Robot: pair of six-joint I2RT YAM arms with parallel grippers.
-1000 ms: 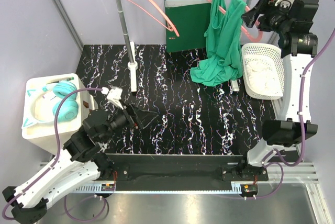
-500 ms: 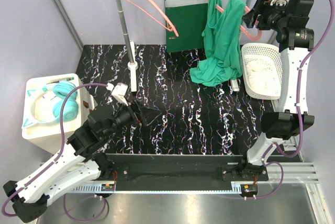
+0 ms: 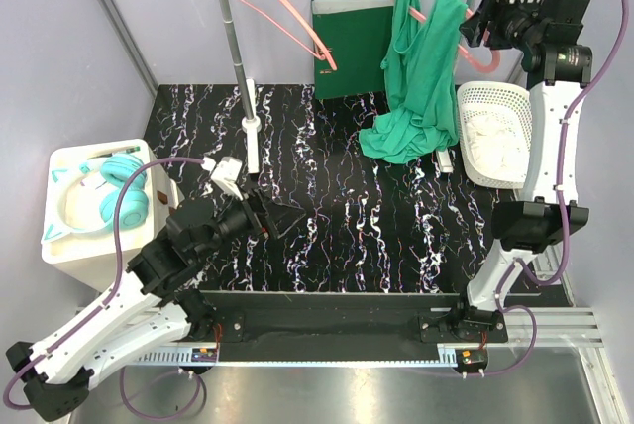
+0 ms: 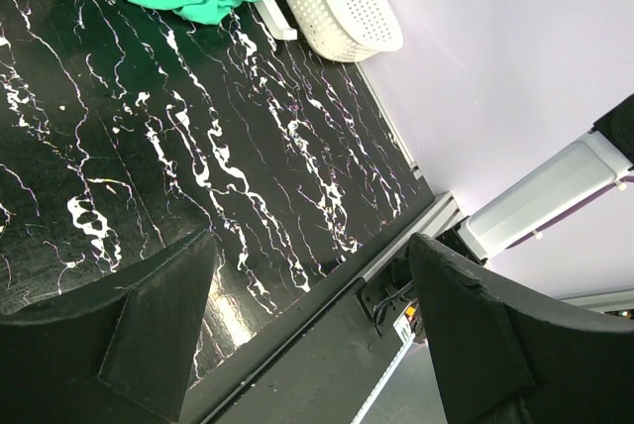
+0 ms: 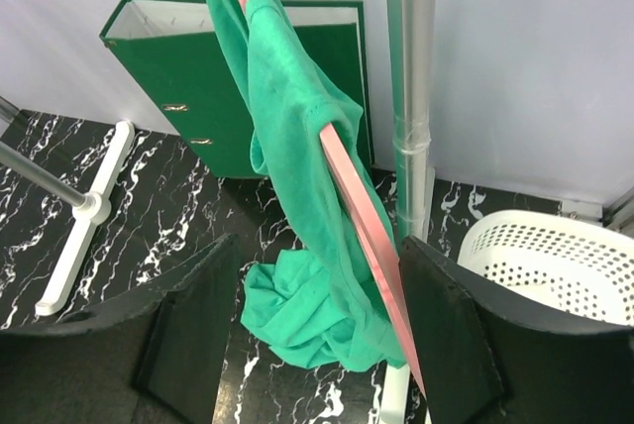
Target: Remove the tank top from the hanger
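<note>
Tank top draped over pink hanger, up and left of basket. Hem bunched on worktop, just left of basket.

Right gripper raised above basket's far rim, beside hanger's lower arm. Jaws spread, pinching nothing. In wrist view, hanger arm and cloth seen between the fingers; contact cannot be told.

Rack post rising at basket's far-left corner, just beside the hanger arm. Tight there.

Green binder farther left of basket, upright at back wall, behind the hanging cloth. Bare second hanger and other post well left of basket.

Left gripper well left of basket and nearer the bases, high over worktop. Jaws spread, empty.

Headphones on white box, far left of basket, past worktop edge.

Bare worktop from basket's left side toward near edge. Wall close on basket's right.
</note>
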